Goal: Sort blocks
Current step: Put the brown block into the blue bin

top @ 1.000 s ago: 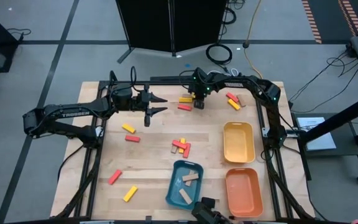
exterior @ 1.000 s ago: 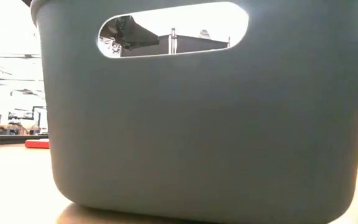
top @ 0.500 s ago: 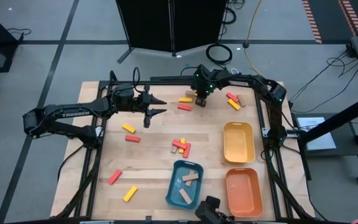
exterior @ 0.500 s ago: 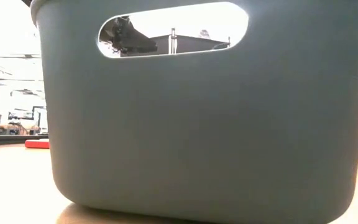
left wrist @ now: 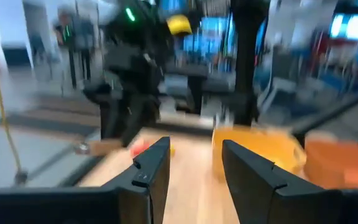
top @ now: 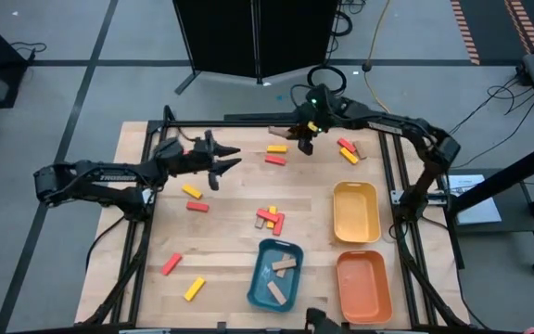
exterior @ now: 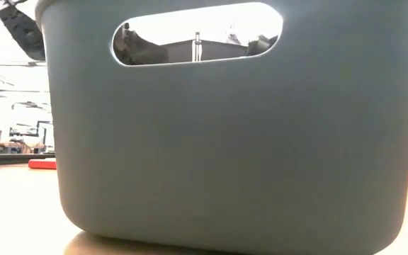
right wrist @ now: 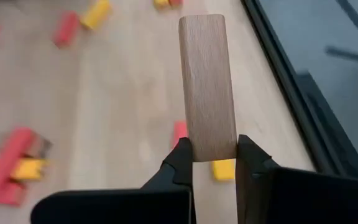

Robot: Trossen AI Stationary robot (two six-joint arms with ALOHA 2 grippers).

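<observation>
While the right gripper (top: 305, 139) hangs over the table's (top: 230, 237) far edge in the high view, it is clamped on a tan block (top: 280, 134) that sticks out sideways; other blocks (top: 270, 219) in red, yellow and tan lie scattered on the wood, some near the yellow tray (top: 356, 212), three tan ones inside the blue tray (top: 260, 276). A second ago that gripper was lower, down at the board beside the red and yellow pair; now it is raised and farther back. The left gripper (top: 221, 164), fingers apart and empty, has stayed about where it was.

Low view: the blue tray's wall (exterior: 225, 142) fills the picture.

Left wrist view: spread fingers (left wrist: 151, 171) hold nothing.

Right wrist view: the tan block (right wrist: 207, 87), plain smooth wood with rounded corners, stands upright, pinched at its lower end between the fingers (right wrist: 182, 162).
</observation>
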